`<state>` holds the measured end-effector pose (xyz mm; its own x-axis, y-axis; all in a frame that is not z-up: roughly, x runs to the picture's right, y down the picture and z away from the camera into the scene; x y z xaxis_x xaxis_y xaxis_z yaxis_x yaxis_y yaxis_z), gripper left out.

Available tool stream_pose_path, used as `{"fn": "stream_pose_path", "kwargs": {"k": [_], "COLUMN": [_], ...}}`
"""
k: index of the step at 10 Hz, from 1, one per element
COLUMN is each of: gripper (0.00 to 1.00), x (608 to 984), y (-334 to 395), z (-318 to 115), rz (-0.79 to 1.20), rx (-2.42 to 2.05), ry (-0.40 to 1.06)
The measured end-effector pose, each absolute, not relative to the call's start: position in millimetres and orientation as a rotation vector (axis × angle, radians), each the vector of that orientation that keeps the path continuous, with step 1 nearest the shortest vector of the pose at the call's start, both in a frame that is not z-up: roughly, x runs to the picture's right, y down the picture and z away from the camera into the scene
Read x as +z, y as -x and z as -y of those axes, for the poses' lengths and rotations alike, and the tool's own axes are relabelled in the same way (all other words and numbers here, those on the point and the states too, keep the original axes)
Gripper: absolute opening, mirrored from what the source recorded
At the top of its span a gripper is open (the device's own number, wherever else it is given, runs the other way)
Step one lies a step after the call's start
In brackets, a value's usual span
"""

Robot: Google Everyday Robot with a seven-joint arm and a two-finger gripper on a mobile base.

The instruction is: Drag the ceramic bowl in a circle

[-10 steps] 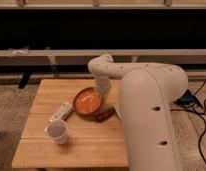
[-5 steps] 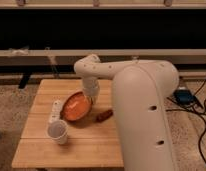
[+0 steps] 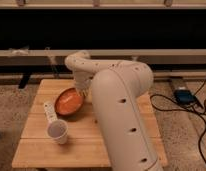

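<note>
Leftward toward the table's [image 3: 41, 145] left edge has slid the ceramic bowl [image 3: 69, 102], our gripper [image 3: 82, 90] at its rim (grip: cannot tell), and we judge the circle unfinished.

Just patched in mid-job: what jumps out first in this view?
The bulky white robot arm fills the centre-right foreground, hooking over the wooden table. Its tool is at the rear right rim of the glossy orange ceramic bowl, at the table's rear left. A white cup sits in front of the bowl, nearer the camera.
</note>
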<state>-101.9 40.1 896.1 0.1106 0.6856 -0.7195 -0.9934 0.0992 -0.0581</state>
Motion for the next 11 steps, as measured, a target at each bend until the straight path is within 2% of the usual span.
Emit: {"fn": "stream_pose_path", "kwargs": {"k": [4,8,11], "gripper": [0.00,0.00,0.00], "x": [923,914,892], "y": [72,7,-26], "z": [-14,-19,-40], "rz": [-0.645,-0.704,-0.739], "rx": [1.390,1.483,1.529], "ry": [0.592,0.550,0.548]}}
